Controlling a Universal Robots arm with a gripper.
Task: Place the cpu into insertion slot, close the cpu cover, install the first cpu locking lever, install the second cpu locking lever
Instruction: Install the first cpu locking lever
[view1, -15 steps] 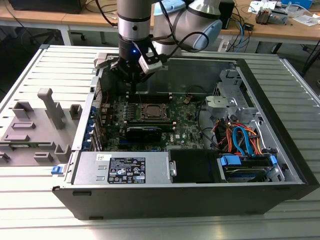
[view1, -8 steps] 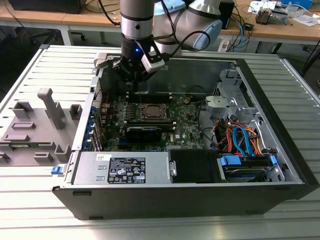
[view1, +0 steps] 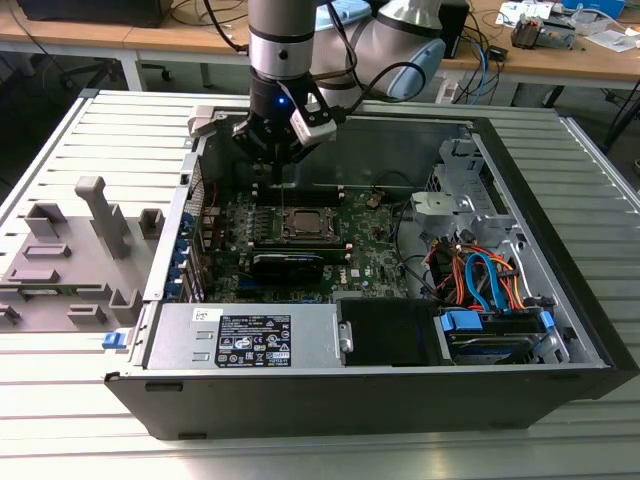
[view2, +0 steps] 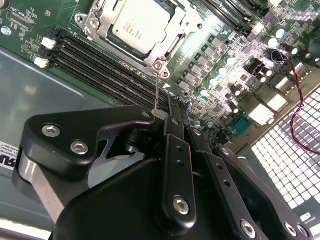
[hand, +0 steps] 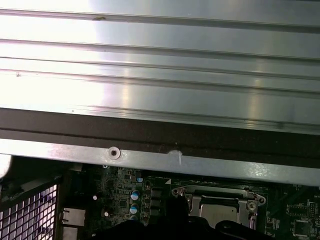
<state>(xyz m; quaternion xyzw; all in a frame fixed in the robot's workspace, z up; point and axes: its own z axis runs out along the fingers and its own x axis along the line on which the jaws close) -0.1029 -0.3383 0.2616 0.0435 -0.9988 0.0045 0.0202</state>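
The open computer case (view1: 560, 300) holds the green board, where the cpu (view2: 137, 25) already sits in the insertion slot (view2: 165, 50) with the cpu cover (view2: 100, 22) down. It looks like lever work: the gripper (view2: 172, 112), fingers pinched together, touches a thin wire locking lever (view2: 157, 92)

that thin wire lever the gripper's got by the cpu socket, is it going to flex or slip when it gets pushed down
Probably springy: in the second wrist view the locking lever is a thin bare metal rod, so it may bow sideways under load. Its smooth, shiny surface could slip between the tips of the gripper. It looks anchored at the corner of the cpu cover, so it should pivot rather than lift free.
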